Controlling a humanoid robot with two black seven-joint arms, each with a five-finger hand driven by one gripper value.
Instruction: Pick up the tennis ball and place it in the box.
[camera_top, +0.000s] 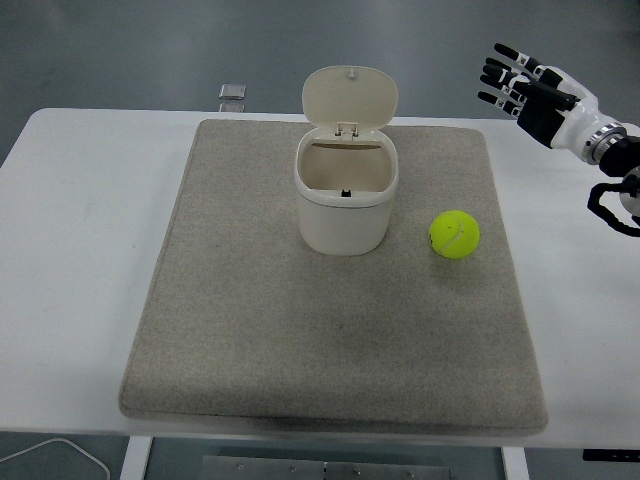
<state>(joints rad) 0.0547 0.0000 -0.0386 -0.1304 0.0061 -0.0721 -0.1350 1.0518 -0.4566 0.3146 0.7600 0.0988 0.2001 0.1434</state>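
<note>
Resting on the grey mat, the tennis ball sits just right of the box, whose lid stands tipped back, probably so the ball can drop in; the right hand hovers far behind, fingers spread, holding nothing

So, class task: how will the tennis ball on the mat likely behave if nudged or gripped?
The tennis ball is round and lies free on the grey mat, so a nudge would probably roll it. Its fuzzy cover likely grips well. It looks light, probably easy for the right hand.
</note>
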